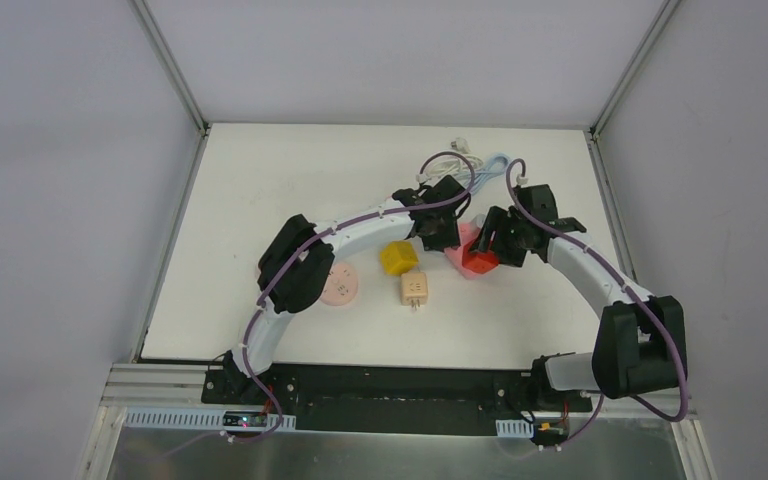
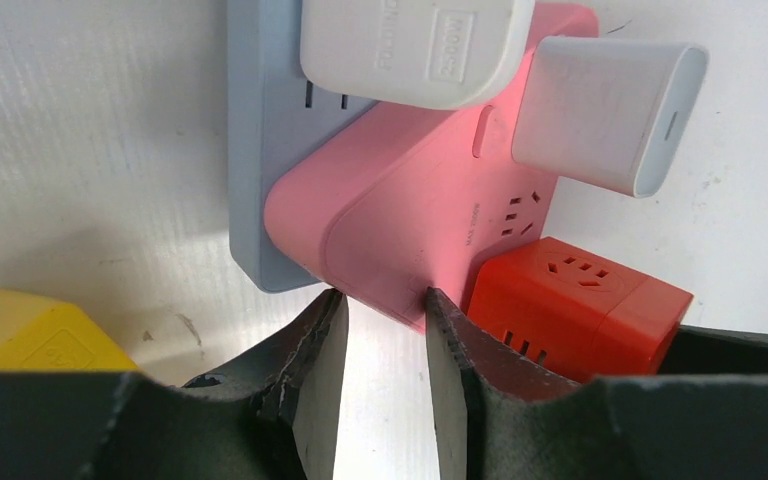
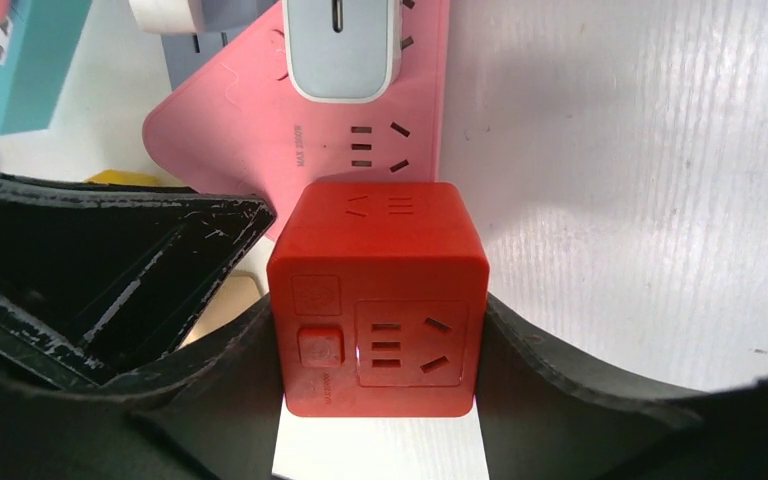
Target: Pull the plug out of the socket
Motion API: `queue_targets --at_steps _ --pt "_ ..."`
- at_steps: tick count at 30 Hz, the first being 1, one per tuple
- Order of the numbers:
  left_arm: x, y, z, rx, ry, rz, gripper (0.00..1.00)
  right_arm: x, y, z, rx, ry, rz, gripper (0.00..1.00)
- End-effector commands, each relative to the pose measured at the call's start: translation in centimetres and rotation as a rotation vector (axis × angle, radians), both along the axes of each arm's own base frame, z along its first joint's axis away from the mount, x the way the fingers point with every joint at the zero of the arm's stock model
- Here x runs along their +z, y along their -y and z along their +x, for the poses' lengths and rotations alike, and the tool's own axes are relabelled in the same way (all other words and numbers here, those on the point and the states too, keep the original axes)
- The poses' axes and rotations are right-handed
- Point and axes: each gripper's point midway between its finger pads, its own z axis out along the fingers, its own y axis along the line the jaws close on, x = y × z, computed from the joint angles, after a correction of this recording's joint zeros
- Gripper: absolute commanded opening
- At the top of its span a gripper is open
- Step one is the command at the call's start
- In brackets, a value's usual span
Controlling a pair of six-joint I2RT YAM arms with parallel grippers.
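Observation:
A red cube plug (image 3: 375, 300) sits plugged into the end of a pink socket strip (image 3: 230, 130). My right gripper (image 3: 378, 340) is shut on the cube, one finger pressed on each side. In the top view the right gripper (image 1: 492, 248) meets the cube (image 1: 480, 263) from the right. My left gripper (image 2: 380, 297) is narrowly open, its fingertips (image 2: 332, 300) against the near edge of the pink strip (image 2: 410, 190), with bare table showing between the fingers. The cube (image 2: 570, 300) lies just right of them. The left gripper (image 1: 447, 238) touches the strip (image 1: 457, 257).
A white charger (image 2: 610, 110) sits in the pink strip, beside a grey-blue strip (image 2: 260, 150) with a white plug on it. A yellow cube (image 1: 398, 257), a beige adapter (image 1: 415, 290) and a pink round socket (image 1: 340, 287) lie to the left. Cables (image 1: 465, 160) lie behind.

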Motion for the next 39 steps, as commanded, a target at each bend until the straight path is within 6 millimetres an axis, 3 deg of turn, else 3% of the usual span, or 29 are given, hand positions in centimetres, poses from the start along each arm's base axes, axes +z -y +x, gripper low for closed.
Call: queue_targets --at_steps 1,4,7,9,12,15,17,20,26,30,33,39 --pt "-2.0 -1.2 0.0 0.015 -0.024 0.074 0.33 7.1 -3.1 2.9 -0.011 0.101 0.289 0.00" --pt "-2.0 -1.2 -0.1 0.012 -0.025 0.074 0.33 7.5 -3.9 2.4 0.095 0.155 0.281 0.00" --pt "-2.0 -0.9 -0.2 0.014 -0.033 0.062 0.33 7.6 -4.5 1.8 0.216 0.320 0.130 0.00" --pt "-2.2 -0.8 -0.3 0.016 -0.042 0.057 0.33 7.1 -4.3 1.5 0.232 0.339 0.084 0.00" --pt "-2.6 -0.8 -0.5 0.018 -0.052 0.060 0.33 6.9 -4.0 1.6 0.212 0.321 0.077 0.00" --pt "-2.6 -0.9 -0.5 0.027 -0.052 0.064 0.32 8.3 -3.7 1.9 0.136 0.277 0.164 0.00" --pt "-2.5 -1.1 -0.4 0.040 -0.050 0.070 0.30 9.2 -3.5 1.8 0.108 0.187 0.258 0.00" --pt "-2.7 -1.3 -0.3 0.063 -0.051 0.076 0.30 9.1 -3.8 1.6 0.113 0.089 0.266 0.00" --pt "-3.0 -1.6 -0.3 0.083 -0.049 0.095 0.30 4.3 -2.6 1.8 0.014 -0.038 0.039 0.00" --pt "-3.1 -1.6 -0.3 0.084 -0.046 0.104 0.30 3.2 -1.9 2.2 -0.024 -0.068 -0.042 0.00" --pt "-3.3 -1.5 -0.4 0.086 -0.050 0.105 0.26 4.0 -2.3 2.0 0.023 -0.027 -0.014 0.00" --pt "-3.4 -1.3 -0.3 0.087 -0.053 0.098 0.22 7.3 -4.1 1.0 0.168 0.134 0.263 0.00"
